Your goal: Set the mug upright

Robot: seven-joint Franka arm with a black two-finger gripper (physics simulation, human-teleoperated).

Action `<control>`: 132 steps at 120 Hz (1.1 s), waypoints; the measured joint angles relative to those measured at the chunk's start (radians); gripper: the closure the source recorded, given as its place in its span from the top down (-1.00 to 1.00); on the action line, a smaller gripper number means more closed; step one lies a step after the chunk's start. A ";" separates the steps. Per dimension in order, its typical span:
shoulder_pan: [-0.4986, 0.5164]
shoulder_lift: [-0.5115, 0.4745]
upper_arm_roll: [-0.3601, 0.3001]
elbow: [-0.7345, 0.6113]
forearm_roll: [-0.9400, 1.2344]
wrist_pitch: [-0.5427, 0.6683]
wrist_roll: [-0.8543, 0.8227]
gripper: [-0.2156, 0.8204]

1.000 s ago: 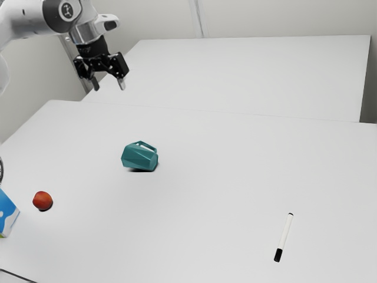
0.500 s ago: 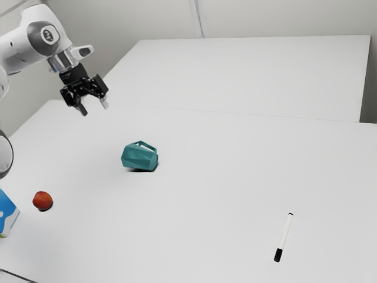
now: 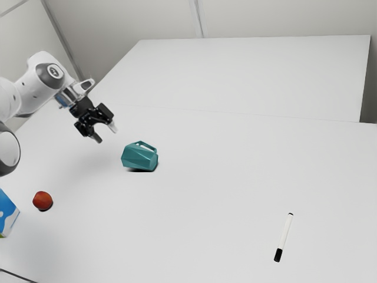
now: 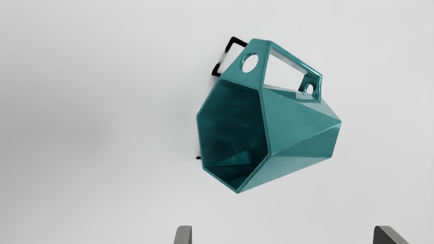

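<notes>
While hanging above the surface [image 3: 206, 177] with the gripper [image 3: 106, 134] near the mug [image 3: 139, 156] but short of touching, hold nothing: have the jaws spread wide, with nothing clamped between them. In the wrist view, look into the mug's open mouth [image 4: 234, 135], with the handle [image 4: 296, 61] standing out from the body. Find the mug lying on its side on the surface, mouth toward the gripper and base toward the exterior view's right.

Cannot call the task complete with the mug tipped like that. Judge the whole righting as left to do: get a firm grip on the wall or handle, swing the mouth upward, settle the base flat, then let go. Would watch for a roll or a slide on contact with those slanted faces.

Should have room for the turn. See the red fruit [image 3: 42, 201] well apart, toward the exterior view's lower left, with the carton [image 3: 7, 213] past it at that view's left border, and the marker [image 3: 284, 237] far over toward the lower right. Reckon the far edge [image 3: 235, 112] distant enough for safety. Must mind the handle when tilting, to avoid catching it on the jaws.
</notes>
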 joint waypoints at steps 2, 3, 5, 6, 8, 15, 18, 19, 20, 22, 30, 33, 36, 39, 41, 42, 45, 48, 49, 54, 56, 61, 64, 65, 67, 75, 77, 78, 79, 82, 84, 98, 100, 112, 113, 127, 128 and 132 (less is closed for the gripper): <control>0.001 0.002 0.000 -0.009 -0.011 0.008 0.008 0.54; 0.001 0.002 0.000 -0.013 -0.017 0.011 0.012 0.54; 0.002 0.005 0.000 -0.023 -0.029 0.020 0.020 0.54; 0.003 0.006 0.000 -0.028 -0.035 0.024 0.024 0.54; 0.004 0.008 0.000 -0.037 -0.046 0.033 0.033 0.54; 0.007 0.016 0.000 -0.058 -0.079 0.059 0.060 0.54; 0.008 0.019 0.000 -0.063 -0.094 0.069 0.072 0.54; 0.008 0.020 0.000 -0.065 -0.099 0.072 0.076 0.54; 0.008 0.021 0.000 -0.068 -0.104 0.076 0.080 0.54; 0.008 0.022 0.000 -0.072 -0.113 0.084 0.088 0.54; 0.008 0.031 0.000 -0.080 -0.149 0.109 0.120 0.54; 0.008 0.034 0.000 -0.081 -0.160 0.116 0.132 0.54; 0.007 0.037 0.000 -0.082 -0.172 0.123 0.144 0.54; 0.007 0.040 0.000 -0.082 -0.185 0.129 0.156 0.54; 0.008 0.043 0.000 -0.085 -0.195 0.133 0.164 0.54; 0.008 0.043 0.000 -0.086 -0.200 0.134 0.168 0.54; 0.008 0.045 0.000 -0.093 -0.214 0.140 0.180 0.54; 0.008 0.047 0.000 -0.100 -0.228 0.147 0.192 0.54; 0.008 0.047 0.000 -0.103 -0.234 0.149 0.196 0.54; 0.008 0.048 0.000 -0.122 -0.264 0.159 0.216 0.53; 0.008 0.048 0.000 -0.128 -0.274 0.162 0.224 0.53; 0.008 0.049 -0.001 -0.138 -0.295 0.167 0.241 0.53; 0.008 0.049 -0.001 -0.142 -0.306 0.168 0.250 0.53; 0.008 0.049 -0.001 -0.143 -0.309 0.168 0.253 0.53; 0.008 0.049 -0.001 -0.145 -0.315 0.166 0.257 0.53; 0.008 0.049 0.000 -0.150 -0.333 0.148 0.270 0.53; 0.008 0.049 0.000 -0.151 -0.336 0.144 0.273 0.53; 0.008 0.049 -0.001 -0.151 -0.337 0.142 0.274 0.53; 0.008 0.049 -0.001 -0.152 -0.338 0.140 0.276 0.53; 0.008 0.049 -0.001 -0.152 -0.343 0.134 0.280 0.53; 0.008 0.050 -0.001 -0.153 -0.346 0.130 0.282 0.53; 0.006 0.061 -0.002 -0.154 -0.365 0.110 0.299 0.53; 0.005 0.063 -0.003 -0.154 -0.368 0.108 0.302 0.53; 0.002 0.076 -0.003 -0.155 -0.387 0.098 0.315 0.53; 0.002 0.077 -0.003 -0.155 -0.388 0.097 0.316 0.53; -0.001 0.085 -0.008 -0.156 -0.419 0.084 0.331 0.53; -0.001 0.085 -0.008 -0.156 -0.421 0.083 0.333 0.53; -0.001 0.086 -0.009 -0.157 -0.432 0.078 0.338 0.53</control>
